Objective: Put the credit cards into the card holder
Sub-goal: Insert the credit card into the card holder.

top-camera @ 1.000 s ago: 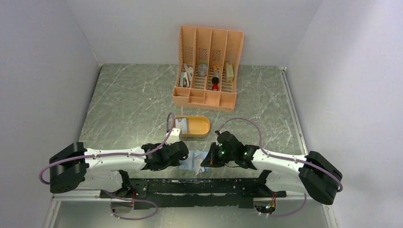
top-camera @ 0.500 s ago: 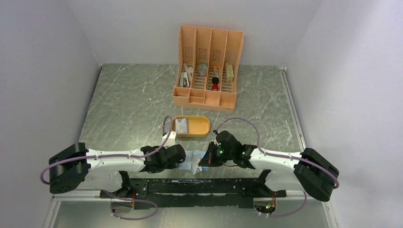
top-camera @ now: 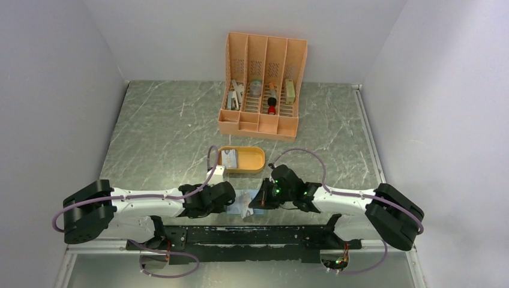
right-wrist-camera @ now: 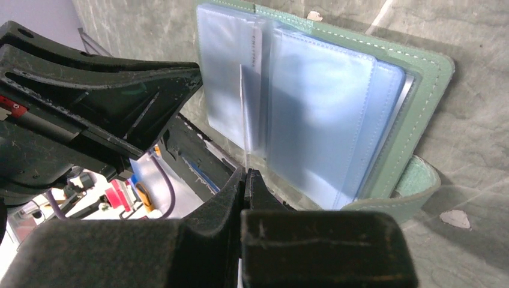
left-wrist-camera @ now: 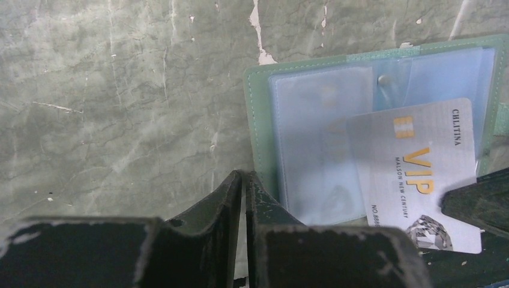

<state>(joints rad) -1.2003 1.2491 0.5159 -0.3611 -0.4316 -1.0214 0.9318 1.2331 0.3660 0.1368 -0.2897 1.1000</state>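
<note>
Where the marbled grey-green table (top-camera: 168,120) meets its near edge, both arms lie low and point inward at each other over the card holder (left-wrist-camera: 312,114). Farther back stands a tall orange slotted organizer (top-camera: 264,60). Between it and the arms sits an orange oval tray (top-camera: 255,162) with one pale card (top-camera: 229,158) in its left end.

The card holder lies open and flat on the table between the two grippers. It has a soft grey-green cover with stitched edges and a strap tab curling up at one corner, and it is filled with clear, bluish plastic pocket leaves.

The left gripper (left-wrist-camera: 243,175) has its fingers pressed together to a hairline slit, with nothing visible between them and the tips just beside the holder's outer edge. The right gripper (right-wrist-camera: 246,173) pinches a credit card (left-wrist-camera: 414,174) by one corner, fingers narrow around it. The card lies tilted across the plastic pockets; from the right wrist it shows only as a thin pale edge against the leaves. Whether its leading edge is inside a pocket I cannot tell.

The card is silver-grey, with "VIP" in orange-gold letters, "CHLITINA" along one end, a small line ending "NEW CENTURY", and "NO.888" cut off beside the gripper.
</note>
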